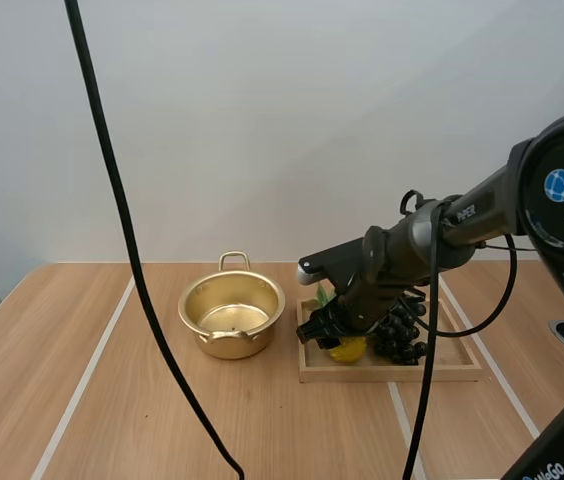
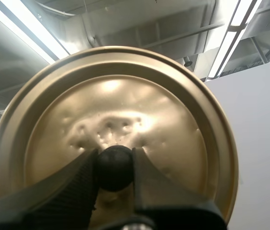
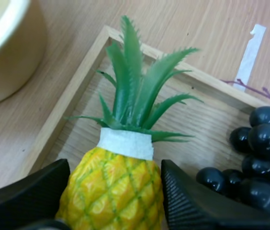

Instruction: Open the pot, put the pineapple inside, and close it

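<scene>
Your left fingers [image 2: 68,191] pinched the round black knob [image 2: 114,167] of the lid [image 2: 125,96]. The lid's dented golden disc stood broadside just beyond the fingertips.

Your right fingers [image 3: 197,206] gripped the pineapple [image 3: 113,187], one ribbed face pressed to each yellow flank. They sat just below the white collar from which the green leaves [image 3: 135,81] fanned out. The fruit lay in the wooden tray [image 3: 68,110], with its crown pointing toward the rim on the pot's side. A bunch of dark grapes [image 3: 264,139] lay in the same tray, just beside the pineapple. Beyond the tray's rim rose the pale wall of the pot [image 3: 10,52]. A strip of white tape [image 3: 250,52] crossed the wood past the tray.

From above, your right arm [image 1: 462,225] reached in from the right and down over the tray [image 1: 462,365]. Its fingers [image 1: 314,328] were set on the pineapple [image 1: 347,349] at the tray's left end. The grapes [image 1: 400,335] were heaped to the right of the fruit, under the arm. The golden pot [image 1: 232,315] stood open and upright on the surface [image 1: 112,400], near the tray's left edge but apart from it. Its bright inside was showing and a loop handle stood at its far rim. White tape lines [image 1: 92,370] ran along the surface on either side of the pot and tray.
</scene>
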`<action>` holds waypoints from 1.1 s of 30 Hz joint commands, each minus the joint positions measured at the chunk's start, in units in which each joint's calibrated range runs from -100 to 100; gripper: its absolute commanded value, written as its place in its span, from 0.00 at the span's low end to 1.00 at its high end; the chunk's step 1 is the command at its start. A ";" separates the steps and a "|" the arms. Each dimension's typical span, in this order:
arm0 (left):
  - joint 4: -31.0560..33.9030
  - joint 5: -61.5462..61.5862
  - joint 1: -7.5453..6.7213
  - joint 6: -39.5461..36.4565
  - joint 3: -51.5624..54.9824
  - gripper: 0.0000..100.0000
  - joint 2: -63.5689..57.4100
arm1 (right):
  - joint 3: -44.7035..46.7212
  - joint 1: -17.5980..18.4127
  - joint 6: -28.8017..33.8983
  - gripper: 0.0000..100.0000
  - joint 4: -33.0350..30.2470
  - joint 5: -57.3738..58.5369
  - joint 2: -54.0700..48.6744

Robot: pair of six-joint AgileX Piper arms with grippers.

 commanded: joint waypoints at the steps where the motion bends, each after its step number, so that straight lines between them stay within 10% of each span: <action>1: -0.36 -0.57 0.07 -0.19 -0.31 0.00 -0.28 | -2.98 -0.19 -0.41 0.00 0.07 2.80 -4.61; 17: -0.46 -4.20 0.07 -0.19 -0.31 0.00 -0.28 | -23.79 -0.19 -0.06 0.00 1.51 12.80 -24.05; 33: -0.44 -18.86 0.07 -0.19 -0.31 0.00 -2.51 | -36.29 0.47 -17.96 0.00 30.36 14.22 -7.56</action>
